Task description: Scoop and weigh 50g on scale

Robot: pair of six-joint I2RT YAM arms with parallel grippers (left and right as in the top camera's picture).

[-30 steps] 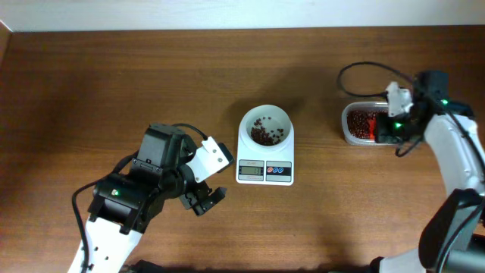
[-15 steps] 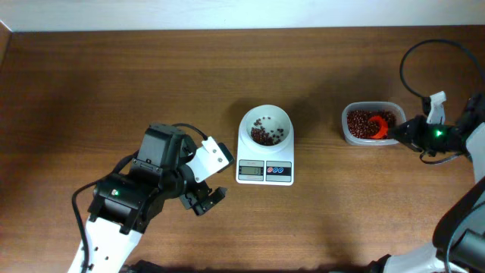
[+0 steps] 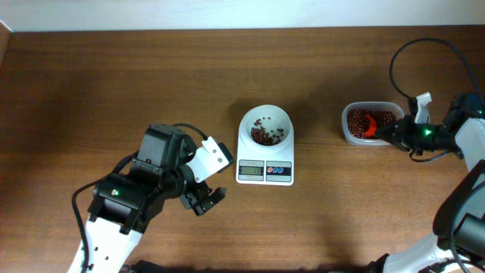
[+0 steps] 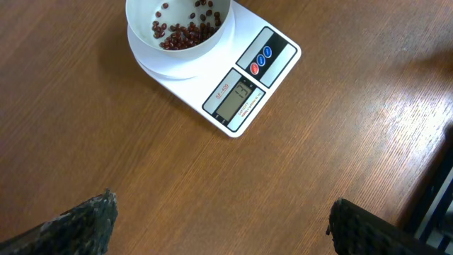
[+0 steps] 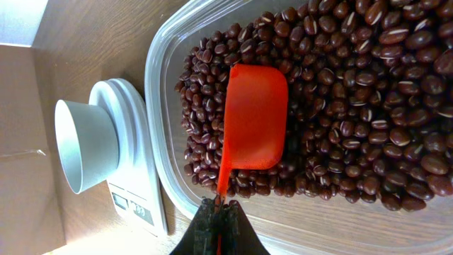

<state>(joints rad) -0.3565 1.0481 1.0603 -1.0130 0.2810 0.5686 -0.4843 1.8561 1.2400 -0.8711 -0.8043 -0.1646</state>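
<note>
Pinching the scoop (image 5: pixel 255 117) by its thin handle, the clenched right gripper (image 5: pixel 218 212) is resting it on beans (image 5: pixel 354 106) just ahead: loose, light, probably spill-prone.

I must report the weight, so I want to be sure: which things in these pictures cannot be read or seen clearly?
- Reading on the scale: the digits are too small and blurred in the left wrist view, and even smaller overhead.
- End of the scoop handle: in the right wrist view it is hidden inside the shut right gripper and cut off by the bottom edge.
- Beans under the scoop: covered by it.
</note>
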